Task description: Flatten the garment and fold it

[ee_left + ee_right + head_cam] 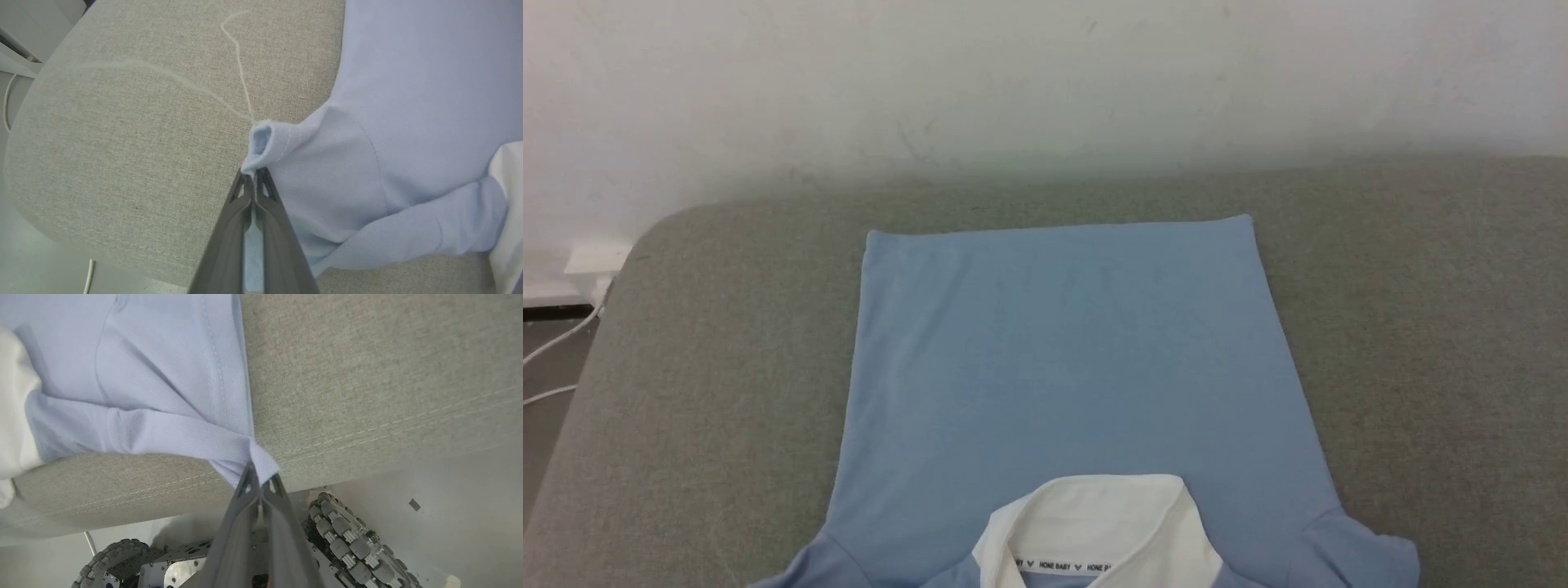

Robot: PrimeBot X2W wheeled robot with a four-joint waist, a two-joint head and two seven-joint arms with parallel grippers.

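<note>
Left gripper (pixel 254 174): jaws together, clamped on the hem corner of the left sleeve (pixel 327 171), which bunches into a small open tube just past the tips. Blue cloth shows between the dark fingers (pixel 229 237) lower down; how far it runs in is hidden.

Right gripper (pixel 260 477): jaws together, clamped on the corner of the right sleeve (pixel 171 433), pulled to a point at the near edge of the bench (pixel 367 375).

Wheeled base (pixel 347 539): roller wheels and metal plate below the bench edge, partly hidden behind the right gripper.

Garment (pixel 1062 359): light blue, spread flat on the middle of the bench, collar end near, straight hem far. Both sleeves and the near shoulder line are cut off by the bottom of the head view. The face lying against the bench is hidden.

Collar (pixel 1098 514): white, at the near middle; the printed neck tape (pixel 1062 565) reads "HONE BABY", the rest cut off.

Thread (pixel 239 69): pale line on the bench running away from the left sleeve; its far end is hard to trace.

Bench (pixel 686 367): grey woven cover, rounded far-left corner.

Cable (pixel 556 343): white, on the floor to the far left, ends out of view.

Wall (pixel 1045 82): pale, scuffed, behind the bench.
</note>
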